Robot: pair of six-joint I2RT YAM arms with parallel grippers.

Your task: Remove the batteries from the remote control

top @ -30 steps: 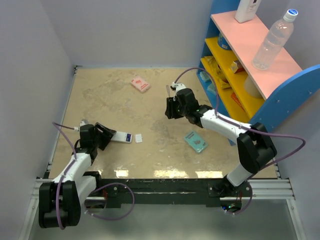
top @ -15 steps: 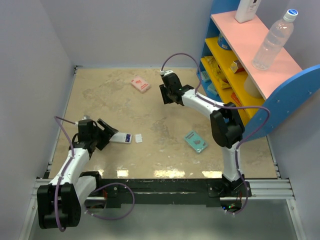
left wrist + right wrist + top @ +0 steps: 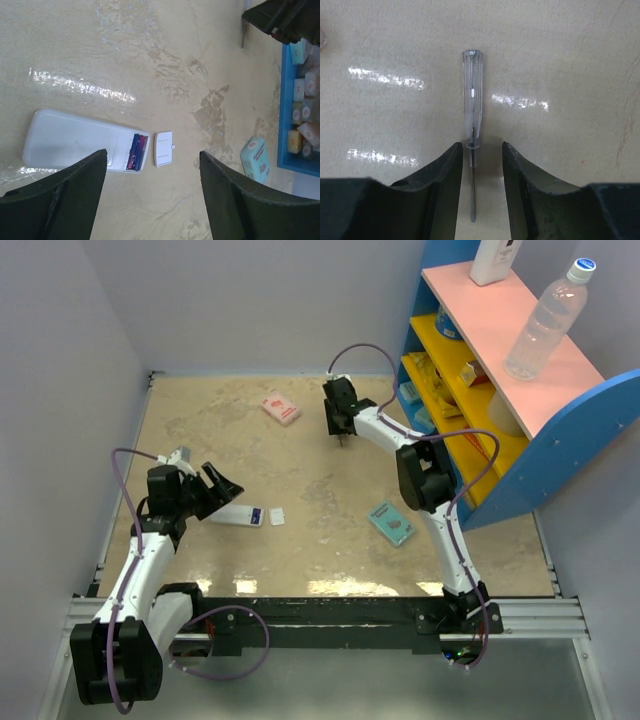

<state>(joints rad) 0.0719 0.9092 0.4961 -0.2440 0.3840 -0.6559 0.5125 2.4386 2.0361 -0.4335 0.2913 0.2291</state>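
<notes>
My left gripper (image 3: 213, 489) hangs above the table (image 3: 200, 430) with its jaws spread wide and nothing between them. Just below it the remote control (image 3: 75, 145) lies flat on the table near the left side, free of both fingers. The battery compartment at its right end is uncovered, and purple-and-blue batteries (image 3: 136, 151) sit in it. The small white cover (image 3: 163, 148) lies just beside that end, not touching it. Farther back is a pink packet (image 3: 280, 407). My right gripper (image 3: 480, 148) points down at the table near the back, jaws slightly parted on either side of a clear-handled screwdriver (image 3: 471, 90). Neither finger visibly touches it. A teal box (image 3: 391, 523) lies nearer me, and the blue shelf (image 3: 560, 430) stands at the far right.
</notes>
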